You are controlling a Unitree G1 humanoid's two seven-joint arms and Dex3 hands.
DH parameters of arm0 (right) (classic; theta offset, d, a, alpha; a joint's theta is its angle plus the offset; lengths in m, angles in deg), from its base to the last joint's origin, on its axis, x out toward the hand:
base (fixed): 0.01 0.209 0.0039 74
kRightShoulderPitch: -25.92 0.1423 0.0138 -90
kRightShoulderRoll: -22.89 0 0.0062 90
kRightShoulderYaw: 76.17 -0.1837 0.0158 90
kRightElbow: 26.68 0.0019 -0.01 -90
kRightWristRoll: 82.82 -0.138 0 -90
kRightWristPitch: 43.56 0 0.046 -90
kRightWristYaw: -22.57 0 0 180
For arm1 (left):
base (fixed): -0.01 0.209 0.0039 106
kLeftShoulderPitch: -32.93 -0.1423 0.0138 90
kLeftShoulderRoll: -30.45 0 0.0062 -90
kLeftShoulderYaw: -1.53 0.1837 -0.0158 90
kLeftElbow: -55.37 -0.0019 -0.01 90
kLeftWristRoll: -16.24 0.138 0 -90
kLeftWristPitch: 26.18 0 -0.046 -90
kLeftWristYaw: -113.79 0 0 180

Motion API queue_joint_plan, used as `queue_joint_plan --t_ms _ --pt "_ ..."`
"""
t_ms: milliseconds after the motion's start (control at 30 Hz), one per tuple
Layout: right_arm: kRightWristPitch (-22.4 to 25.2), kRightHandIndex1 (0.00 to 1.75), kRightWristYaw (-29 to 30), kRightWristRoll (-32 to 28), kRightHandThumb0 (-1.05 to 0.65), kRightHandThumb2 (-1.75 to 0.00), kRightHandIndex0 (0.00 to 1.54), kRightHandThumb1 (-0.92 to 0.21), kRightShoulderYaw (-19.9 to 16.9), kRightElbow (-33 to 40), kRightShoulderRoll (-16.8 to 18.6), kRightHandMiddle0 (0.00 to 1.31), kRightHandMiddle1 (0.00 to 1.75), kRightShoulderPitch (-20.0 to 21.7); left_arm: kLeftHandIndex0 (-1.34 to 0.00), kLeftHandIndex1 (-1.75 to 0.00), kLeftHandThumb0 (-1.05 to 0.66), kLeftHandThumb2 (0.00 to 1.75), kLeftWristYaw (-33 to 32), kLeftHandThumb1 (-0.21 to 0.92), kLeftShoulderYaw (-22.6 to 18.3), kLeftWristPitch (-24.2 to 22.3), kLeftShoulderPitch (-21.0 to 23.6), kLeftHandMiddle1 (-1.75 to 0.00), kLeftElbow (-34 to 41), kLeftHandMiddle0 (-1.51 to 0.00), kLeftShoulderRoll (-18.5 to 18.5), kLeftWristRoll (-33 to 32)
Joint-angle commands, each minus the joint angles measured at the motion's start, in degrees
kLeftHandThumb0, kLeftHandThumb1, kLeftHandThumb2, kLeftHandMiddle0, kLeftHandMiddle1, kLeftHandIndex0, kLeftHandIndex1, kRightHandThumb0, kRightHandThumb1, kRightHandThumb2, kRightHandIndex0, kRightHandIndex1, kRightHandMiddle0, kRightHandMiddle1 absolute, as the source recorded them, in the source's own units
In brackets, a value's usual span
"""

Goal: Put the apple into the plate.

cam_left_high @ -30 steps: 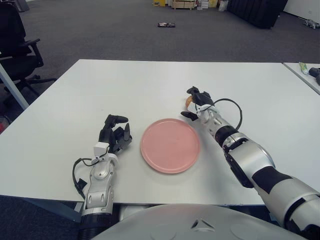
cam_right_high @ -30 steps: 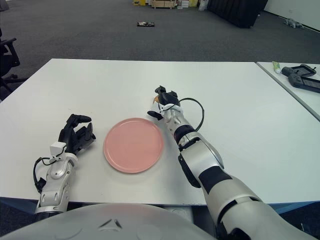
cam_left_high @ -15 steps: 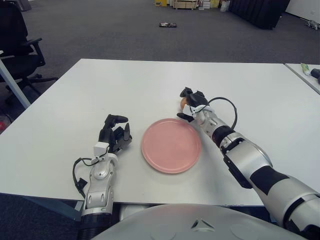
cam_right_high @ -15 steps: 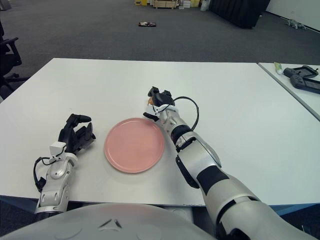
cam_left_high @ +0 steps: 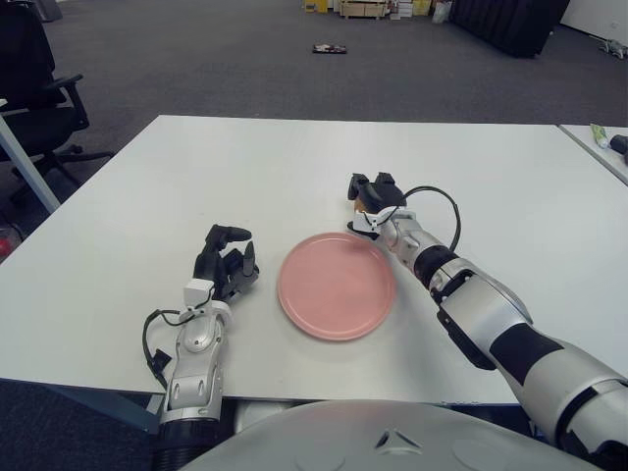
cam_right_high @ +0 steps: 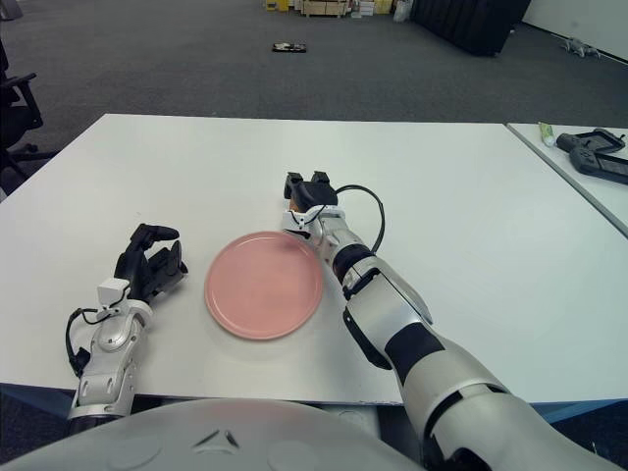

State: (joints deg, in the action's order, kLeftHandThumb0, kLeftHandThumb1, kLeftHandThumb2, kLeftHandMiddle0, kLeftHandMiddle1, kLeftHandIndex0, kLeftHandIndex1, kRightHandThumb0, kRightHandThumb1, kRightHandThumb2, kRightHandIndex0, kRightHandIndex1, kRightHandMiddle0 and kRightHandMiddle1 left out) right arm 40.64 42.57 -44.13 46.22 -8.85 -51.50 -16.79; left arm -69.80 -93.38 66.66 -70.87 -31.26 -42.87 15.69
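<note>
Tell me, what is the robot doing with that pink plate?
The robot's right hand is holding an apple just past the far edge of the pink plate on the white table. Only a little of the apple shows between the fingers. It is not in the plate yet. The left hand is doing nothing, off to the left of the plate, holding nothing.

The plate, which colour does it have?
The plate is plain pink, best seen in the left eye view.
</note>
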Motion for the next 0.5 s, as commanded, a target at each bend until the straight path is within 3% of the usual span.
queue_joint_plan --t_ms 0,467 --pt "0.8 1.63 -2.1 -1.0 0.00 -1.54 0.83 -0.09 -0.9 0.5 -0.1 0.54 1.75 -0.1 -0.36 -1.75 -0.39 0.90 0.3 0.66 -0.1 0.4 1.0 -1.75 -0.3 -0.82 -0.1 -0.4" --pt "-0.7 1.65 -1.6 -3.3 0.00 -1.58 0.84 -0.06 -4.0 2.7 -0.9 0.57 1.75 -0.6 -0.37 -1.75 -0.39 0.92 -0.1 0.64 0.0 0.3 1.0 -1.75 -0.2 -0.84 -0.2 0.3"
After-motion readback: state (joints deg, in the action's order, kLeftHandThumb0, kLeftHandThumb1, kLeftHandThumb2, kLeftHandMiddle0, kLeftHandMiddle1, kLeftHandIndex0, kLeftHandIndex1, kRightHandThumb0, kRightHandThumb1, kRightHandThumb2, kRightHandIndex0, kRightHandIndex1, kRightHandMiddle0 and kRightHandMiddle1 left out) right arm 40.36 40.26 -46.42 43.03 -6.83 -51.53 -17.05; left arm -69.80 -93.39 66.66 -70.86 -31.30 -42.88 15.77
